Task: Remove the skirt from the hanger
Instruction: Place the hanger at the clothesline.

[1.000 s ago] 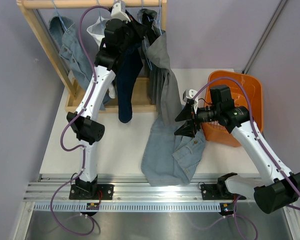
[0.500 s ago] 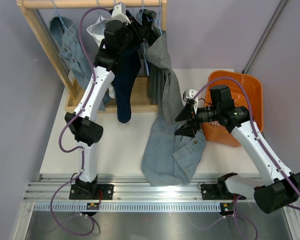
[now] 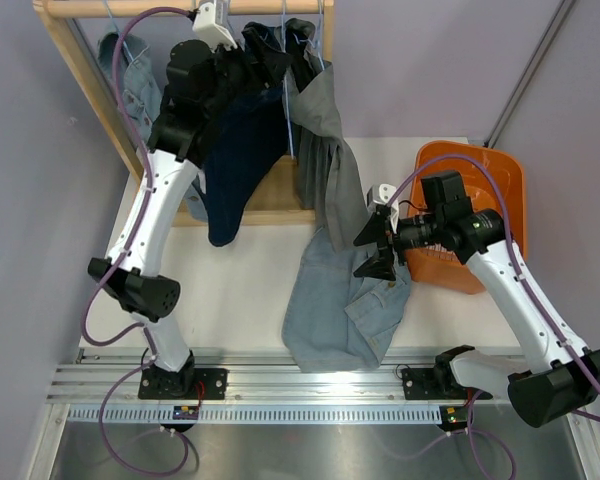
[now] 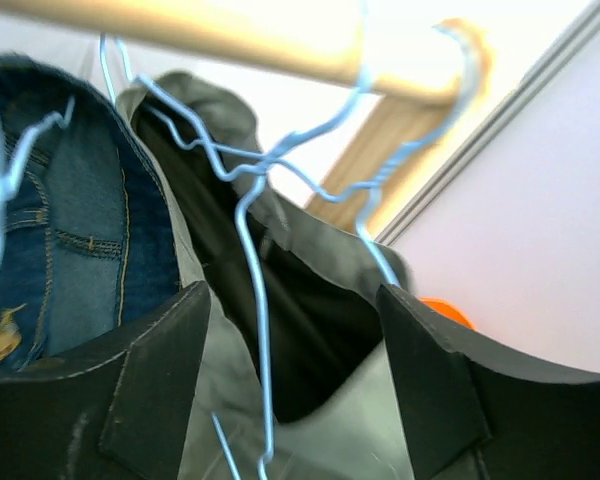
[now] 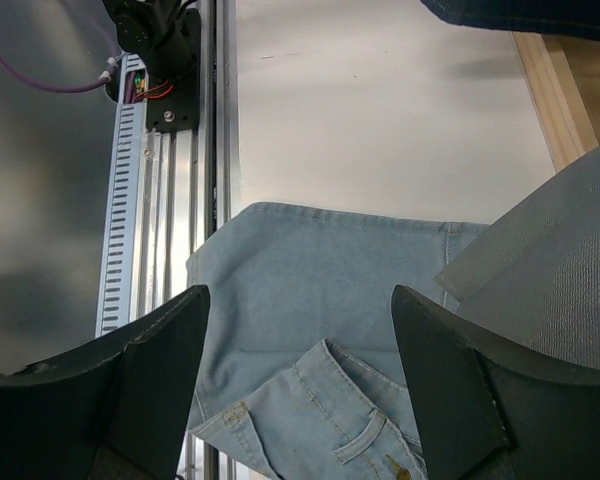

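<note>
Grey skirt (image 3: pixel 330 160) hung on the blue hanger (image 4: pixel 250 178), nothing gripped.
The hanger wire is framed between the wide-spread left fingers (image 4: pixel 150 390); light denim (image 5: pixel 310 300) is seen beneath the wide-spread right fingers (image 5: pixel 130 390).

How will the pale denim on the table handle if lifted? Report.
Probably floppy: the pale denim lies rumpled, so it should sag from one pinch. Likely grippy, being seamed woven cloth. Its near edge laps the rail, so pushing may slide it off.
</note>
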Controlling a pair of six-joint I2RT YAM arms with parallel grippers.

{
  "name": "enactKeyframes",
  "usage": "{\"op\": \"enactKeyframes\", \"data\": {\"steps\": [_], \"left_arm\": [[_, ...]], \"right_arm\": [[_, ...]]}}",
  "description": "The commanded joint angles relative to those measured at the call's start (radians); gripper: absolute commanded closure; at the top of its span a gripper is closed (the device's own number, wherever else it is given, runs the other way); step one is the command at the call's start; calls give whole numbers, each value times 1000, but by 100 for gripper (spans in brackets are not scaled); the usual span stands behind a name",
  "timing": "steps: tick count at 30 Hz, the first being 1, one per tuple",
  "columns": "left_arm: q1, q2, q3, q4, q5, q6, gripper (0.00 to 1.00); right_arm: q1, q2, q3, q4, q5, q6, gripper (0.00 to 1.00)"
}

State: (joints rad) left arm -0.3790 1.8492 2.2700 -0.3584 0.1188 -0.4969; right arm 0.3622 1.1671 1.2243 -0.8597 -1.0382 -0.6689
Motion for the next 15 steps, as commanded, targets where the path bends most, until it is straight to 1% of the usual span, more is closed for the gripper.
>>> {"op": "enactKeyframes", "data": {"steps": [1, 4, 5, 6, 7, 8, 9, 10, 11, 12, 13, 14, 15], "left_arm": [[2, -134, -47, 33, 31, 72, 27], [-1, -186, -92, -7, 33, 121, 24], [-1, -226, -108, -31, 35, 135, 23], [-1, -251, -147, -45, 35, 173, 22], [-1, -275, -171, -57, 33, 193, 19], [-3, -336, -199, -82, 27, 211, 16], [-3, -370, -229, -94, 24, 231, 11], [-1, -407, -300, -106, 15, 268, 8], [-3, -488, -343, -128, -4, 282, 6], [-1, -533, -387, -135, -13, 303, 3], [-3, -579, -488, -146, -24, 310, 1], [-3, -626, -542, -151, -39, 313, 1], [-1, -718, -594, -155, -50, 313, 1]], "right_arm": [[6, -18, 73, -88, -11, -70, 18], [6, -12, 95, -127, -13, -77, 18], [7, -3, 109, -136, -10, -78, 17], [6, 2, 116, -156, -8, -83, 17], [4, 12, 124, -166, -5, -87, 17], [7, 20, 127, -177, 1, -95, 17], [7, 26, 127, -199, 7, -112, 17], [7, 45, 129, -255, 16, -173, 16], [7, 55, 126, -289, 39, -223, 16], [7, 62, 118, -350, 56, -318, 16], [7, 72, 95, -378, 90, -366, 16], [9, 71, 78, -396, 105, -417, 15], [9, 68, 57, -413, 122, -523, 12]]}}
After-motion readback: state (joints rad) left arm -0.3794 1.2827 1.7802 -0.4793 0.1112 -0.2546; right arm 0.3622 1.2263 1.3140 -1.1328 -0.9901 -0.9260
